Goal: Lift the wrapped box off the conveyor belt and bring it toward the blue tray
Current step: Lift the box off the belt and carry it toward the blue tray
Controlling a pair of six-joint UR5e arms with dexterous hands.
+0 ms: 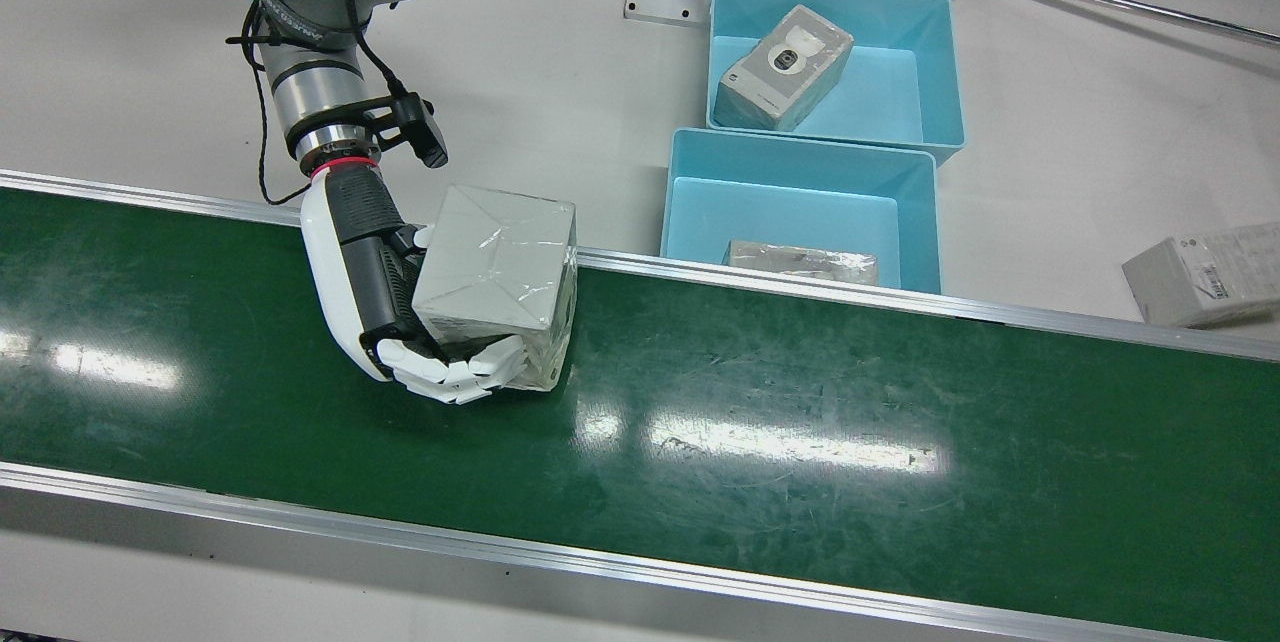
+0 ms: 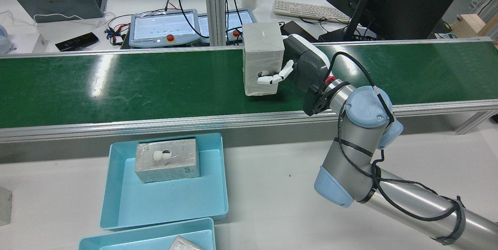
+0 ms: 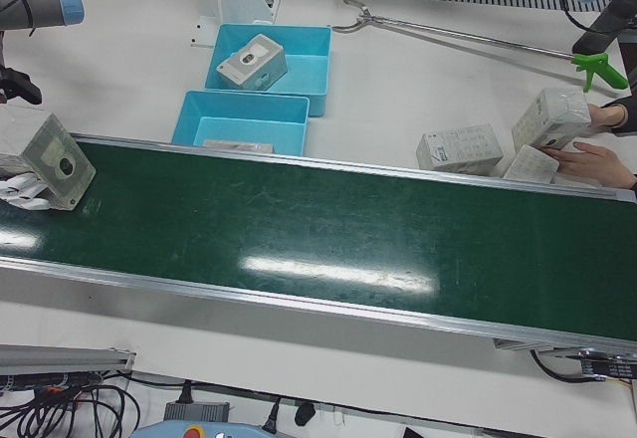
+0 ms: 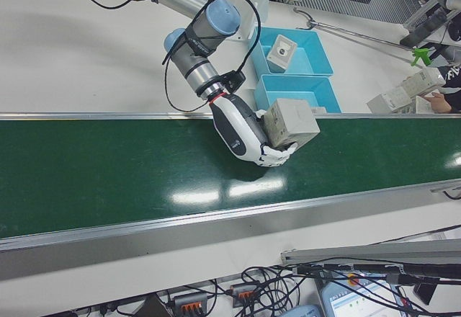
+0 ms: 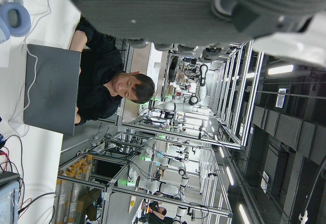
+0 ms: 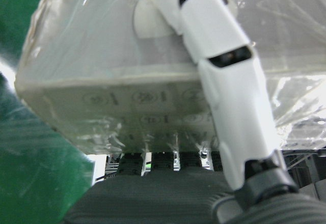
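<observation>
Holding fast: white-and-black right hand point(image 1: 405, 312), fingers curled round the grey film-wrapped box point(image 1: 497, 267), raised above the belt.
Left hand: a dark underside across the top of its own view; open.
Near tray: pale blue rectangular plastic tray point(image 1: 920, 222) just beyond the belt's far rail, one thick film-wrapped box point(image 1: 803, 262) lying against its belt-side wall.
Far tray: second pale blue tray point(image 1: 945, 72) touching the near one, one grey camera-printed carton point(image 1: 785, 67) tilted inside.
Box look: glossy wrinkled film, crossed fold lines on top.
Surface: scuffed green conveyor belt point(image 1: 800, 432) with silver rails, white tabletop point(image 1: 560, 72) behind.
Beyond the belt: more wrapped cartons point(image 3: 460, 149) on the tabletop, a person's hand point(image 3: 595, 163) on one.
</observation>
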